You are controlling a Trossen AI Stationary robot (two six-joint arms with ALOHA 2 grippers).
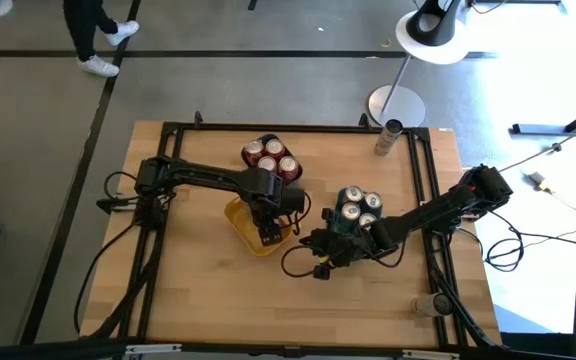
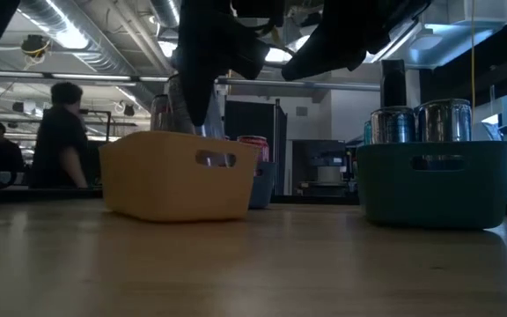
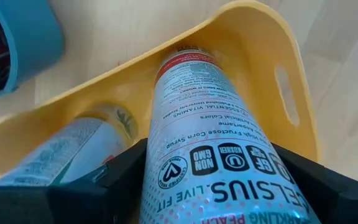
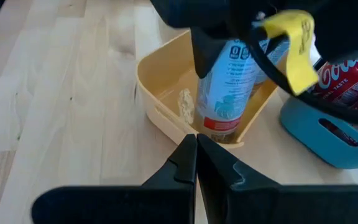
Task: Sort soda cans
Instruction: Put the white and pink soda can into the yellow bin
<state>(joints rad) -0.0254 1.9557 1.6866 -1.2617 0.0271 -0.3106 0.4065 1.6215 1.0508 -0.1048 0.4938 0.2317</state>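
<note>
A white soda can is clamped by the left end effector inside the yellow tray on the surface. The right end effector is held together nearby.

The held can reads "NON GMO", "KOSHER".

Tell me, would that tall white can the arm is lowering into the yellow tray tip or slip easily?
Probably tippy: the tall, slim white metal can is narrow for its height, so a nudge could topple it, then it would likely roll. Its glossy printed side looks slippery, though the left gripper's dark fingers clamp both sides. The yellow plastic tray's walls and a second can inside should steady it.
</note>
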